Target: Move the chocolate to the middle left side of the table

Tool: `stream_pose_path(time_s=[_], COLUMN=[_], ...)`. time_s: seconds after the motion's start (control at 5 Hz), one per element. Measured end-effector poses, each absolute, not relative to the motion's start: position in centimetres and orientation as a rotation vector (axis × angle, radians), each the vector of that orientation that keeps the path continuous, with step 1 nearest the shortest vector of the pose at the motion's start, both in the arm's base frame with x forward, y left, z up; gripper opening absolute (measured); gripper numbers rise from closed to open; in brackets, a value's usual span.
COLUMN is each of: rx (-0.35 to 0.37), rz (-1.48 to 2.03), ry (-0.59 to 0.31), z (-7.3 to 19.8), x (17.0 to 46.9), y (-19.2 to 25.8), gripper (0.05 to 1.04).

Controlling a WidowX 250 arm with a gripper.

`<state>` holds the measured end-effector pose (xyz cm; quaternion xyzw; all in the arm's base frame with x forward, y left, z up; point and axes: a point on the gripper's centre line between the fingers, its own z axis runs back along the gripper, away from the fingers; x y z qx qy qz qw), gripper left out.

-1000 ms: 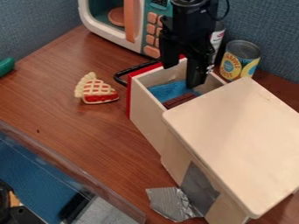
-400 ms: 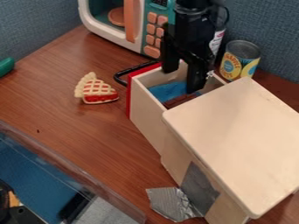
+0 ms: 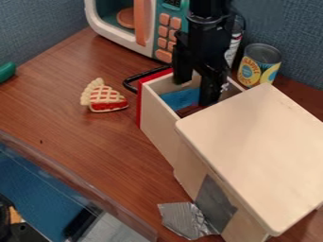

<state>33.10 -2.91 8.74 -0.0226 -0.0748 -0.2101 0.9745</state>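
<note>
My gripper point(image 3: 194, 93) hangs over the open drawer point(image 3: 157, 113) of the wooden box, with its fingers spread apart and the right one reaching down inside. The brown chocolate point(image 3: 189, 110) lies in the drawer on a blue lining, partly hidden behind the right finger and the drawer's front-left wall. The left finger is above the blue lining near the drawer's red end. On the left, the brown table point(image 3: 63, 113) holds a toy pie slice.
The pie slice point(image 3: 104, 97) lies left of the drawer's black handle point(image 3: 142, 78). A toy microwave point(image 3: 142, 28) and a can point(image 3: 259, 65) stand behind. The box's flat top point(image 3: 259, 151) covers the right side. A green object point(image 3: 6, 72) sits at the left edge.
My gripper has come down farther into the drawer, its right finger now lower and covering more of the chocolate. The drawer and the pie slice have stayed in place.
</note>
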Motion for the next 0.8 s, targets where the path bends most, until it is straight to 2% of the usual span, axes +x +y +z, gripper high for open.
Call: stream_pose_path(time_s=[0.8], rx=[-0.021], rz=[-0.437], ry=[-0.144], z=[8.03], x=[32.69], y=[-3.20], gripper=[1.000])
